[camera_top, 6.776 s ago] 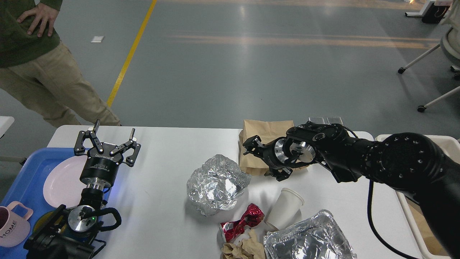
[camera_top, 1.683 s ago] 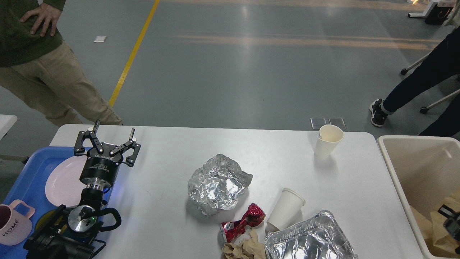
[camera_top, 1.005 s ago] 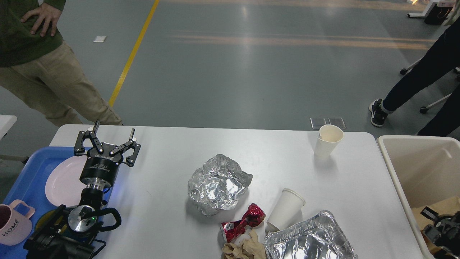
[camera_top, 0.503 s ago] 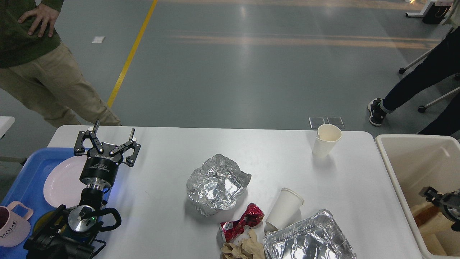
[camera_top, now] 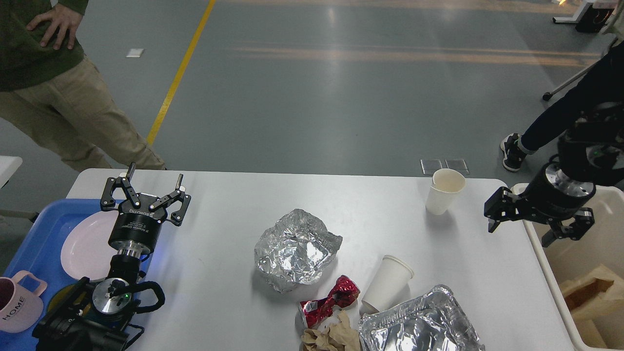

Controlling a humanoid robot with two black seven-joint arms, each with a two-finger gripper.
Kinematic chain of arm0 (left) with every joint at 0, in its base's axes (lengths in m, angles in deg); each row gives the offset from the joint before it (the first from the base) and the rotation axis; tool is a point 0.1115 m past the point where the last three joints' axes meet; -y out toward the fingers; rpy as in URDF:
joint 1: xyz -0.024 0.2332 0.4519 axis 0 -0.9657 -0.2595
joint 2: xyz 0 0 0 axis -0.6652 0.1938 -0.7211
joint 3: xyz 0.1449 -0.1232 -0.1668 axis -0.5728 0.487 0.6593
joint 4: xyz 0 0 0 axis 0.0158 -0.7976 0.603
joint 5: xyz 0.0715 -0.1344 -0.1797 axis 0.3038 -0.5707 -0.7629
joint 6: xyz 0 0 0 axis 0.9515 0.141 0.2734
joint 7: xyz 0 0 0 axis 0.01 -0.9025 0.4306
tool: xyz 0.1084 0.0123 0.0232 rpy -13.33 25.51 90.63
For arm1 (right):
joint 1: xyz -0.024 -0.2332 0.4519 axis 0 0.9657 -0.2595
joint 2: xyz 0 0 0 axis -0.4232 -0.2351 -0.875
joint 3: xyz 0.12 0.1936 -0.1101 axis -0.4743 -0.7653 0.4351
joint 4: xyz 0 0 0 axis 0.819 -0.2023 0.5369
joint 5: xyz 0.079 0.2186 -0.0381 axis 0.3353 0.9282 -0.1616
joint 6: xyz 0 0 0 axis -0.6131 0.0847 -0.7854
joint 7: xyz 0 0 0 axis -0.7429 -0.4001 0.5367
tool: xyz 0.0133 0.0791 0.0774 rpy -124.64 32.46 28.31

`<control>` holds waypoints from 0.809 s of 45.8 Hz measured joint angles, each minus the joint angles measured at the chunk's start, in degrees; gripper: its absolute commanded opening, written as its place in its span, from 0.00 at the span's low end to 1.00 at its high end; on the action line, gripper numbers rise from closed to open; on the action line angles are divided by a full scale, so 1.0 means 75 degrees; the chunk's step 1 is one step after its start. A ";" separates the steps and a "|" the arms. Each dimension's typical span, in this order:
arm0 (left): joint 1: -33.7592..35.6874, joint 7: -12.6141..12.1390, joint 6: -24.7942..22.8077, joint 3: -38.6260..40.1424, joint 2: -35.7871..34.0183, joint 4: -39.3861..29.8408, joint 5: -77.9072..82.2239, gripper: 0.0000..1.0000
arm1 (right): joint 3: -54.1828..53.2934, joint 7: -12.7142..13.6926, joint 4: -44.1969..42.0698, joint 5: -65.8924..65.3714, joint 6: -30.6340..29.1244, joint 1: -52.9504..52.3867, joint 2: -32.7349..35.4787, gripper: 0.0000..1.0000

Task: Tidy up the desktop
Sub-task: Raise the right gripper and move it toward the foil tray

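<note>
Across the lower half of the view lies the desktop [camera_top: 219,292], its long axis running left to right, its far edge parallel to the top of the frame and its near part cut off by the bottom. On it sit a crumpled foil [camera_top: 296,249] near the middle, a red wrapper [camera_top: 331,300] and brown paper [camera_top: 331,337] at the near edge, a tipped cup [camera_top: 387,283] leaning beside a foil tray [camera_top: 419,322], and an upright cup [camera_top: 442,191] near the far right corner. Off the left end rests a blue tray [camera_top: 36,234] with a plate [camera_top: 85,246] and a mug [camera_top: 17,304]; off the right end stands a bin [camera_top: 580,258] with a paper bag [camera_top: 592,292] inside.

My left gripper [camera_top: 146,192] hovers over the desk's left end by the tray, fingers spread wide and empty, just where it was in every earlier frame. My right gripper [camera_top: 534,228] now hangs above the bin's near rim at the desk's right end, fingers apart and holding nothing; half a second ago it was lower, over the bin, and the bag it carried earlier lies in there now.
</note>
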 measured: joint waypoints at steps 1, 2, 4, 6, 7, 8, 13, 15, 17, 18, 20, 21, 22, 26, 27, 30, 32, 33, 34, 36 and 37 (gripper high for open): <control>0.0000 0.0000 0.0000 0.0000 0.0000 0.0000 0.0000 0.96 | 0.0007 0.0000 0.0162 0.0007 -0.0213 -0.0273 -0.0100 1.00; 0.0000 0.0000 0.0000 0.0000 0.0000 0.0000 -0.0002 0.96 | 0.0013 0.0000 0.0313 0.0018 -0.0354 -0.0497 -0.0176 1.00; 0.0000 0.0000 0.0000 0.0000 0.0000 0.0000 -0.0001 0.96 | 0.0023 0.0002 0.0713 0.0062 -0.0552 -0.1028 -0.0336 1.00; -0.0001 0.0000 0.0000 0.0000 -0.0001 0.0000 0.0000 0.96 | 0.0037 0.0005 0.1134 0.0141 -0.0617 -0.1518 -0.0468 1.00; -0.0001 0.0000 0.0000 0.0000 -0.0001 0.0000 -0.0001 0.96 | 0.0046 0.0009 0.1404 0.0216 -0.0626 -0.1828 -0.0541 1.00; -0.0003 0.0000 0.0000 0.0000 -0.0001 0.0000 -0.0001 0.96 | 0.0054 0.0009 0.1604 0.0290 -0.0626 -0.2072 -0.0590 1.00; -0.0012 0.0000 0.0000 0.0000 -0.0004 0.0001 0.0000 0.96 | 0.0096 0.0016 0.2491 0.0845 -0.0487 -0.3319 -0.0722 1.00; -0.0012 0.0000 0.0000 0.0000 -0.0004 0.0004 0.0000 0.96 | 0.0105 0.0019 0.2742 0.0993 -0.0368 -0.3704 -0.0731 1.00; -0.0013 0.0000 0.0000 0.0000 -0.0004 0.0006 -0.0001 0.96 | 0.0121 0.0023 0.3022 0.1105 -0.0165 -0.4099 -0.0735 1.00; -0.0013 0.0000 0.0000 0.0000 -0.0004 0.0007 -0.0001 0.96 | 0.0140 0.0023 0.3225 0.1151 0.0007 -0.4354 -0.0736 1.00; -0.0013 0.0000 0.0000 0.0000 -0.0005 0.0007 0.0000 0.96 | 0.0183 0.0024 0.3528 0.1188 0.0293 -0.4678 -0.0737 1.00; -0.0013 0.0000 0.0000 0.0000 -0.0005 0.0007 0.0000 0.96 | 0.0207 0.0025 0.3680 0.1197 0.0447 -0.4819 -0.0738 1.00; -0.0014 0.0000 0.0000 0.0000 -0.0006 0.0008 -0.0002 0.96 | 0.0228 0.0025 0.3835 0.1202 0.0613 -0.4961 -0.0738 1.00; -0.0014 0.0000 0.0000 0.0000 -0.0006 0.0008 -0.0001 0.96 | 0.0286 0.0027 0.4330 0.1214 0.1177 -0.5327 -0.0710 1.00; -0.0014 0.0000 0.0000 0.0000 -0.0006 0.0007 -0.0001 0.96 | 0.0295 0.0027 0.4375 0.1214 0.1238 -0.5335 -0.0696 1.00; -0.0013 0.0000 0.0000 0.0000 -0.0006 0.0007 0.0000 0.96 | 0.0305 0.0028 0.4443 0.1222 0.1340 -0.5183 -0.0639 1.00; -0.0014 0.0000 0.0000 0.0000 -0.0006 0.0007 -0.0002 0.96 | 0.0311 0.0032 0.4459 0.1228 0.1359 -0.5055 -0.0606 1.00; -0.0013 0.0000 0.0000 0.0000 -0.0006 0.0007 0.0000 0.96 | 0.0311 0.0032 0.4462 0.1231 0.1368 -0.4993 -0.0589 1.00; -0.0013 0.0000 0.0000 0.0000 -0.0006 0.0007 0.0000 0.96 | 0.0311 0.0031 0.4462 0.1233 0.1374 -0.4955 -0.0576 1.00; -0.0013 0.0000 0.0000 0.0000 -0.0006 0.0007 -0.0001 0.96 | 0.0311 0.0031 0.4466 0.1234 0.1378 -0.4897 -0.0543 1.00; -0.0012 0.0000 0.0000 0.0000 -0.0006 0.0006 0.0000 0.96 | 0.0309 0.0031 0.4466 0.1234 0.1381 -0.4877 -0.0526 1.00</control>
